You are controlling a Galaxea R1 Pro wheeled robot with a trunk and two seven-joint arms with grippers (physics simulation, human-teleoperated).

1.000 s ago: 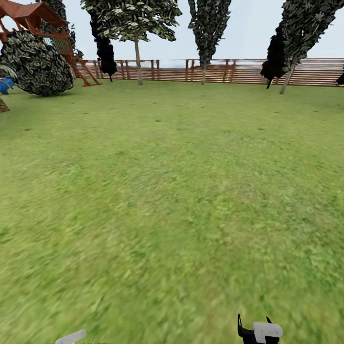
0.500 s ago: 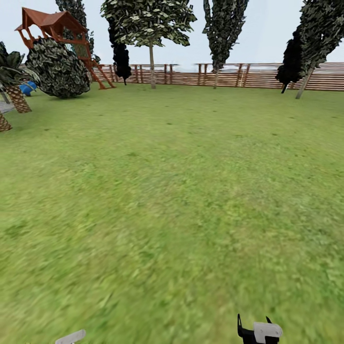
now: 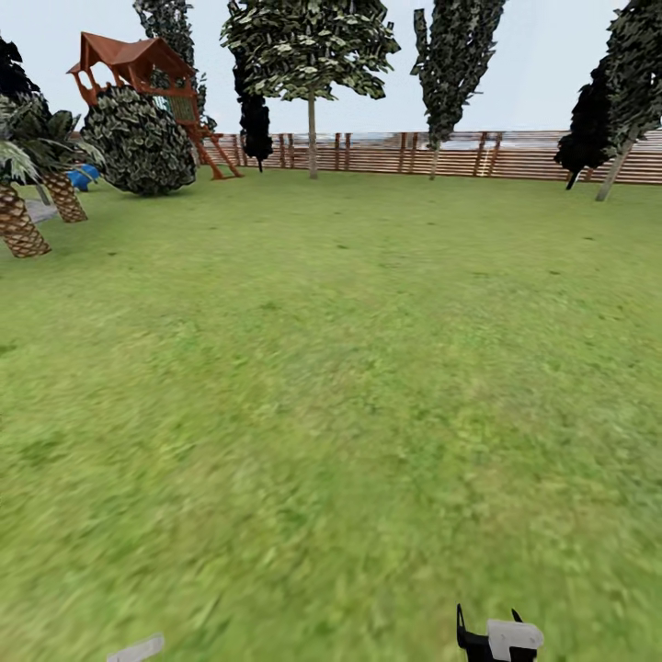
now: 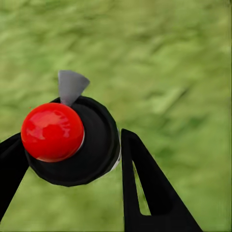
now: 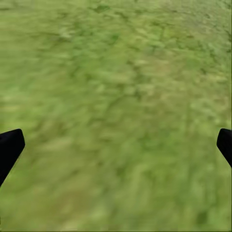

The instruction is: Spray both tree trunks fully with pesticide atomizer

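Between left gripper (image 4: 67, 169) fingers: atomizer (image 4: 70, 140), seemingly clamped.

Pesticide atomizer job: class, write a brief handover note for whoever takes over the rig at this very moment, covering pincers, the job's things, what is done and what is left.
Left pincer: shut on the pesticide atomizer, with its red knob and grey nozzle showing, over grass.
Right pincer: open, empty.
Trees: far across the lawn, along the wooden fence; probably too far to spray from here.
Done: atomizer picked up.
Left: drive to each tree and spray both trunks until covered.
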